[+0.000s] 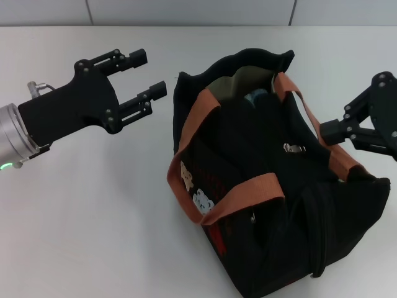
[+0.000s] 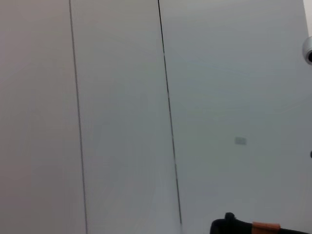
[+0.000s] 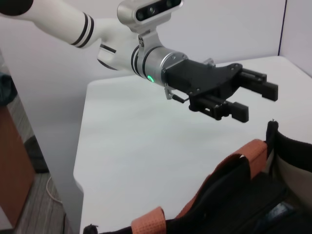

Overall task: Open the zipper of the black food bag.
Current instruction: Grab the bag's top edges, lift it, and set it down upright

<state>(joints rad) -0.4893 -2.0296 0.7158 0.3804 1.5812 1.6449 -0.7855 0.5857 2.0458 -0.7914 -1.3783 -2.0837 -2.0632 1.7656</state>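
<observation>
The black food bag (image 1: 273,248) lies right of centre in the head view, with orange-brown handles (image 1: 239,197) and bear patches on its front. Its far end gapes open onto pale lining (image 1: 239,84). A small grey metal zipper pull (image 1: 294,148) sits on top near the right side. My right gripper (image 1: 329,133) looks shut, its tips against the bag's right rim beside a handle; any pinched fabric is hidden. My left gripper (image 1: 149,74) hovers open to the left of the bag, holding nothing. In the right wrist view the left gripper (image 3: 256,101) floats above the bag (image 3: 229,195).
The bag rests on a white table (image 1: 93,217) with bare surface to its left and front. A grey panelled wall (image 2: 122,122) stands behind. In the left wrist view only a sliver of the bag (image 2: 239,226) shows.
</observation>
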